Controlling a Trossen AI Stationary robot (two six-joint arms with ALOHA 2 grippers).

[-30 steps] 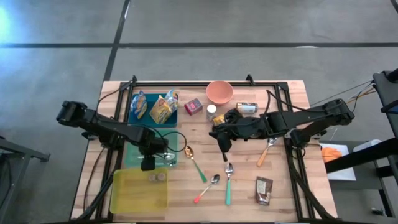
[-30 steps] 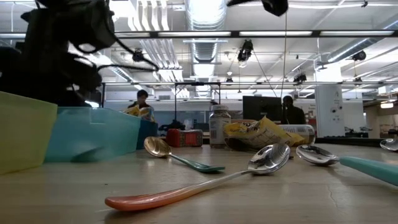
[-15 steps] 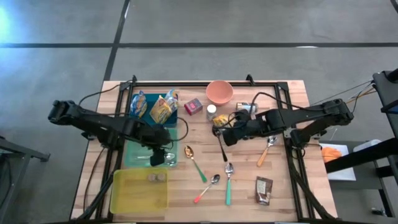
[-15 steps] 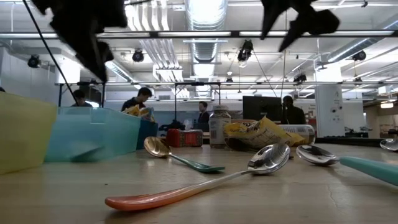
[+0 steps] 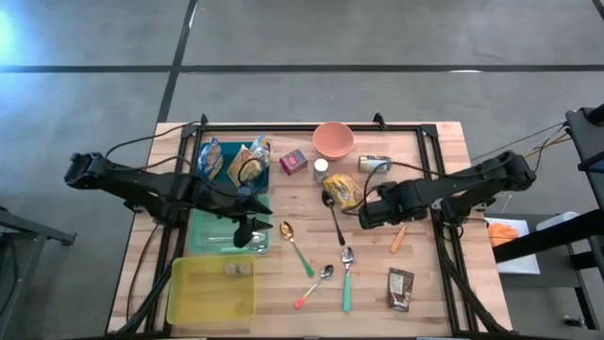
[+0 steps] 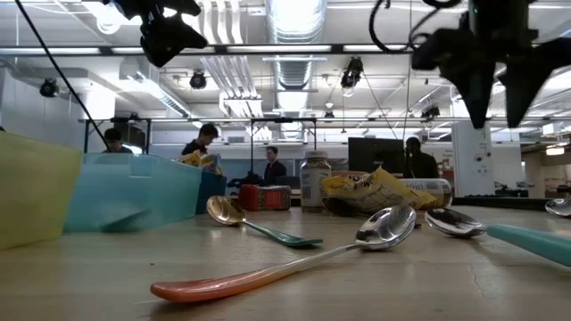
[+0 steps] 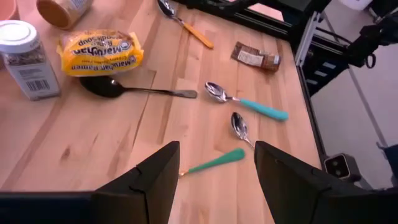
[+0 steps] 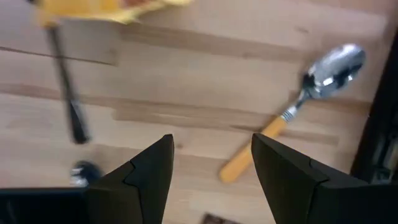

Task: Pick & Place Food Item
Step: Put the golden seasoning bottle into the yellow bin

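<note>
Both claws were held empty above the tabletop [image 5: 429,283].

The left claw [image 5: 243,233], fingers apart, was hung over the teal bin [image 5: 203,238]; the right claw [image 5: 370,215], fingers apart, was poised beside the yellow ramen packet [image 5: 342,188], which lay on a black spoon [image 5: 336,223]. A careless grasp could catch that spoon or knock the nearby jar [image 5: 322,169].

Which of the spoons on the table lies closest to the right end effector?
The orange-handled metal spoon, just beside the right end effector. The black one and the green, pink and teal-handled ones lie farther toward the table's middle.
</note>
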